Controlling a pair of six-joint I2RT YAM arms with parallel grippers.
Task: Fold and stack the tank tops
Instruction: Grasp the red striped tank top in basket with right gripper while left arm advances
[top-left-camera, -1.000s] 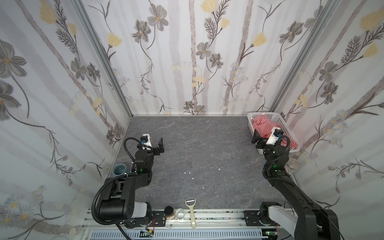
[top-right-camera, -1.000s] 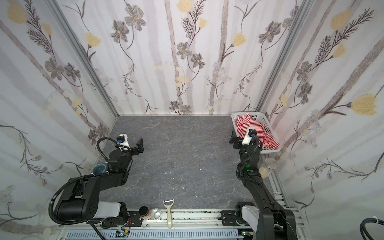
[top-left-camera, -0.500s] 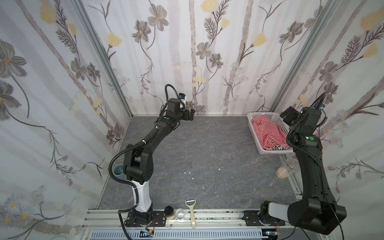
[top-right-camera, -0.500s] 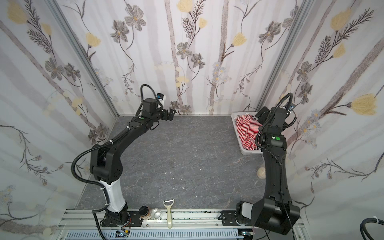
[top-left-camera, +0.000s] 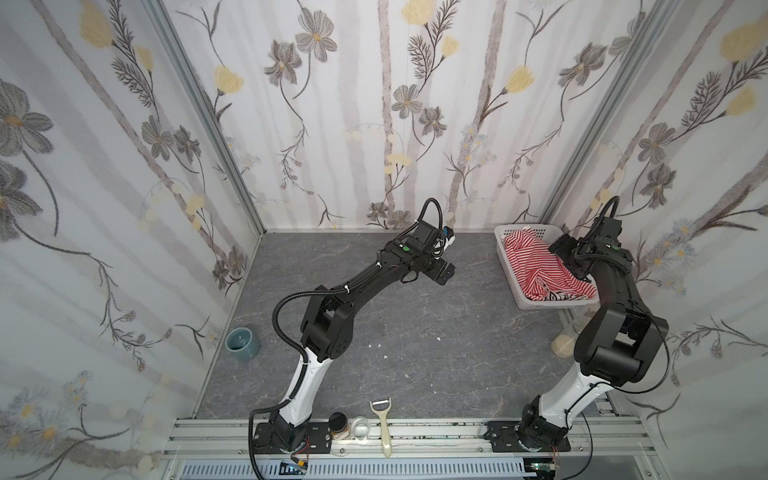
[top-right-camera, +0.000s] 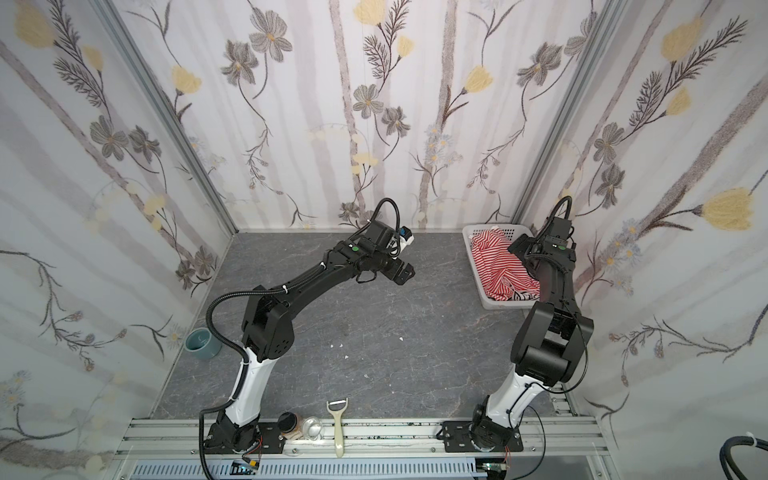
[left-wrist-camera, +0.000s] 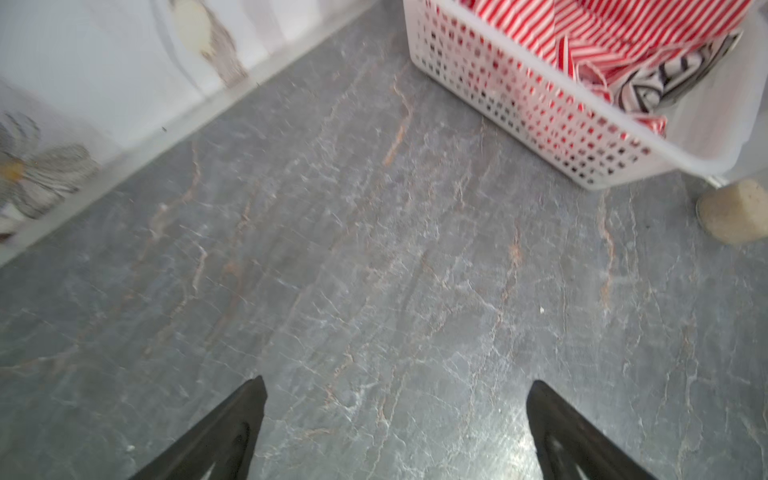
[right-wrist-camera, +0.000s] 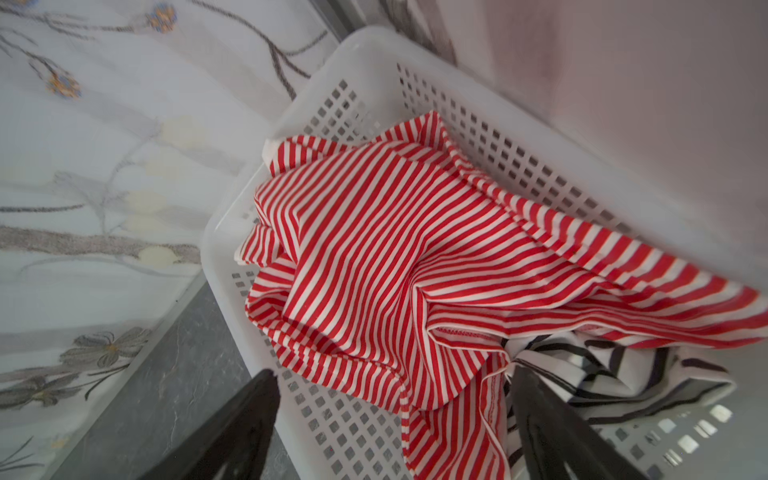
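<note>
**Item 1: right hand** (right-wrist-camera: 392, 374). Fingers spread, pinching nothing. It hangs over the wall side of the basket, pointed down at the cloth. You likely have it there because the first step is lifting a top out. One finger (right-wrist-camera: 544, 424) sits where the two garments meet; whether it touches cloth cannot be told.

**Item 2: left hand** (left-wrist-camera: 397, 382). Fingers spread, empty. It hovers above the bare tabletop (left-wrist-camera: 374, 270) left of the basket, facing it, probably ready to take a second corner once a top comes out.

**Item 3: red-and-white tank top** (right-wrist-camera: 395, 249). Crumpled and uppermost in the basket, filling most of it, with the white-edged hem trailing toward the near end. Being on top, it looks like your first pick.

**Item 4: black-striped tank top** (right-wrist-camera: 623, 374). Bunched at the near end of the basket, partly under the red one. Only a small patch shows in a top view (top-left-camera: 557, 296).

**Item 5: basket** (top-left-camera: 505, 262). White and perforated, at the far right of the tabletop beside the right wall.

**Item 6: sundries, not of the task.**
- Teal cup (top-left-camera: 242, 343), near left by the wall.
- Peeler (top-left-camera: 384, 424), dark-lidded jar (top-left-camera: 338, 422) and clear glass (top-left-camera: 360, 428), on the front rail.
- Jar with pale contents (top-left-camera: 563, 345), just near of the basket.

All of these stand well apart from the middle of the tabletop, so you have room there for folding and stacking. Neither top is folded yet.
</note>
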